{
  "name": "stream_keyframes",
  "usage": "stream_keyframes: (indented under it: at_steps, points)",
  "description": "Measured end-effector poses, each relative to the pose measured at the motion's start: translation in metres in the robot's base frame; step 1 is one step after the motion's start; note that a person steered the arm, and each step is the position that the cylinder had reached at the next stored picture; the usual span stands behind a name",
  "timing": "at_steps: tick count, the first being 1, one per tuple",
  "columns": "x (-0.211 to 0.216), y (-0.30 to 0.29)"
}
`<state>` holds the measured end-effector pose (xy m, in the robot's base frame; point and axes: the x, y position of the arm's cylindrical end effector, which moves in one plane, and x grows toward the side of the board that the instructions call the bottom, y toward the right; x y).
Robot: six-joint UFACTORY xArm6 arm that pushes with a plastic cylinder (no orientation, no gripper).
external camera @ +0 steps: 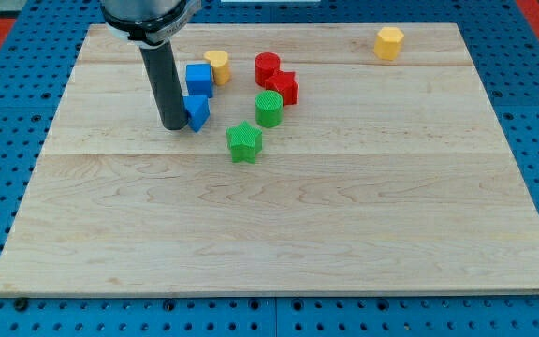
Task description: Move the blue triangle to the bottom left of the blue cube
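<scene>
Touching my tip (173, 126) on its right — blue triangle (196, 111), just below blue cube (198, 80).

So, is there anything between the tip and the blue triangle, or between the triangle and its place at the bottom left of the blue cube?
Nothing visible. My tip is against the left side of the triangle, just below the cube.

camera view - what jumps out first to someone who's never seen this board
The dark rod dominates the view's upper left, with my tip planted against the left side of the blue triangle, just below the blue cube. Right of them sits a tight cluster of red and green blocks, while one yellow block stands alone near the top right.
</scene>
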<state>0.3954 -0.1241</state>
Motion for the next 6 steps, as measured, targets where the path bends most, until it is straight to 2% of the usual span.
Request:
stream_keyframes:
  at_steps: [6]
  points:
    - [-0.009,0.063]
